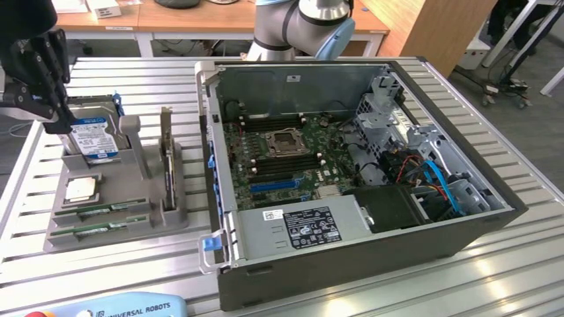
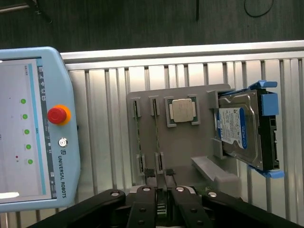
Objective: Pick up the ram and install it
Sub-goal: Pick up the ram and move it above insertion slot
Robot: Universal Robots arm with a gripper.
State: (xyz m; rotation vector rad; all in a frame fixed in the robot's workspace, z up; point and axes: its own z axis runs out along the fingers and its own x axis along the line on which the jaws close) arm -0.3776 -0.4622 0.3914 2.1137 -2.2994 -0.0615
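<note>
Pincer [image 1: 55,122], barely apart and empty, hangs high over the holder's [image 1: 139,178] near end, at the exterior view's left. Ram [image 1: 99,210] lies in a near slot beside its twin [image 1: 88,229]; an off-line descent could snag both.

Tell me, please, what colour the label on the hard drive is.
The label on the hard drive is blue with white; the wrist view shows it best.

Holder [image 1: 176,221] on table [image 1: 493,264] at the exterior view's left, open computer case [image 1: 352,257] right of it, near ram stick [image 1: 99,226] and far ram stick [image 1: 102,209] slotted at holder's near end, processor [image 1: 81,189] behind them, hard drive [image 1: 92,140] upright at far end, teach pendant [image 1: 115,308] at table's near edge.
</note>
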